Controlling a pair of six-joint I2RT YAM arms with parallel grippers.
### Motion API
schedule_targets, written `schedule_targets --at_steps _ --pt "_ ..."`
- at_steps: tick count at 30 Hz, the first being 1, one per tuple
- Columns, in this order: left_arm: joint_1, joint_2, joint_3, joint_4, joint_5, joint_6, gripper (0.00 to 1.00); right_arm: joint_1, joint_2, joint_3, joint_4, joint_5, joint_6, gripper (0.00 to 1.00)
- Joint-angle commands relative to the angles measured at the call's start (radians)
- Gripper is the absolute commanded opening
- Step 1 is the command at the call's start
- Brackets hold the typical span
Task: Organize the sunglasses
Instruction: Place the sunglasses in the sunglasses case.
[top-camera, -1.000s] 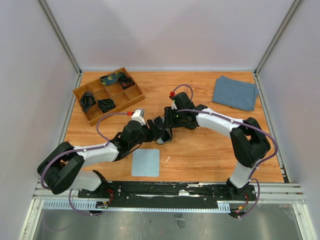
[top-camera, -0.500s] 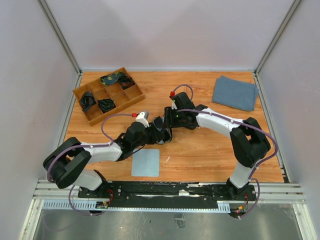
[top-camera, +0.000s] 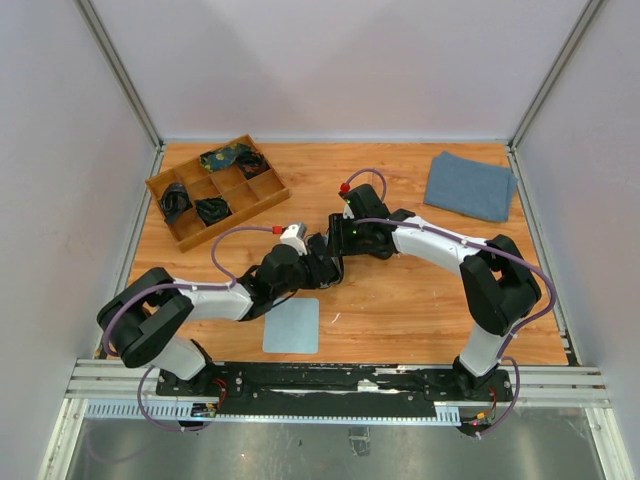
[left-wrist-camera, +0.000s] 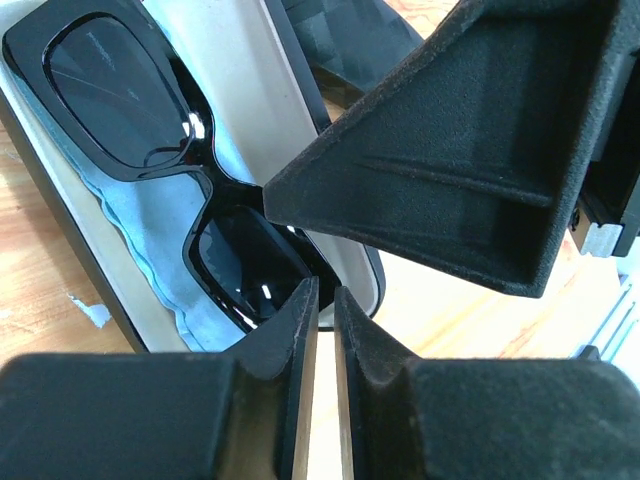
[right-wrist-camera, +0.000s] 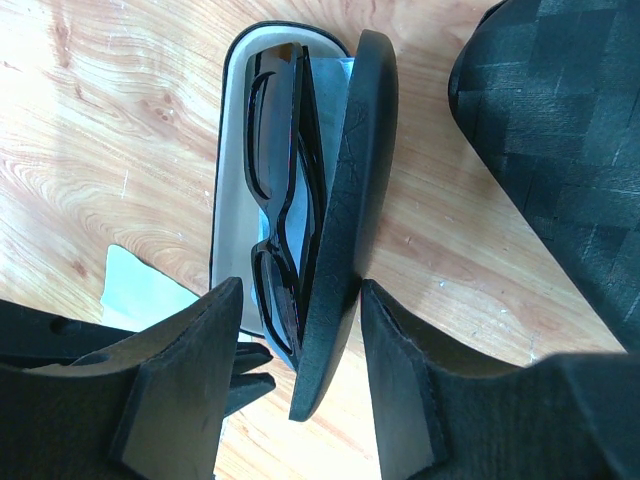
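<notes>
The sunglasses lie inside the open case, on a pale blue cloth. Both pincers crowd the same end of it.

From the left pincer, the frame starts right at the fingertips and runs away ahead and to the left. One dark lens sits just beyond the tips and the other lies farther off. The fingers are almost together, with only a thin slit between them. Whether they nip the case's rim or the frame's corner, I cannot tell.

From the right pincer, the case's long axis points straight ahead. The glasses run lengthwise along it, leaning against the lid. The lid stands nearly upright on its long edge, and its near end sits between the fingers. Those fingers stand apart, straddling that end. The outer finger is close against the lid's back, and the glasses and case lining lie toward the other finger.

The coming move probably turns on that lid. It would have to fold sideways over the glasses, across the right pincer's gap, so the right arm is better placed. The left tips sit where the lid would come down.
</notes>
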Motion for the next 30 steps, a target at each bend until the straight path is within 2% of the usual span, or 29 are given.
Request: schedule_targets --at_steps 1,12,30 --pt "-0.017 0.018 0.027 0.054 -0.027 0.011 0.17 -0.013 -0.005 -0.012 0.019 -0.011 0.013 0.52" --pt "-0.059 0.023 0.025 0.096 -0.096 0.018 0.09 -0.011 -0.01 -0.014 0.021 -0.015 0.021 0.52" --pt "-0.079 0.054 0.048 0.097 -0.148 0.018 0.08 -0.007 -0.011 -0.013 0.025 -0.016 0.025 0.52"
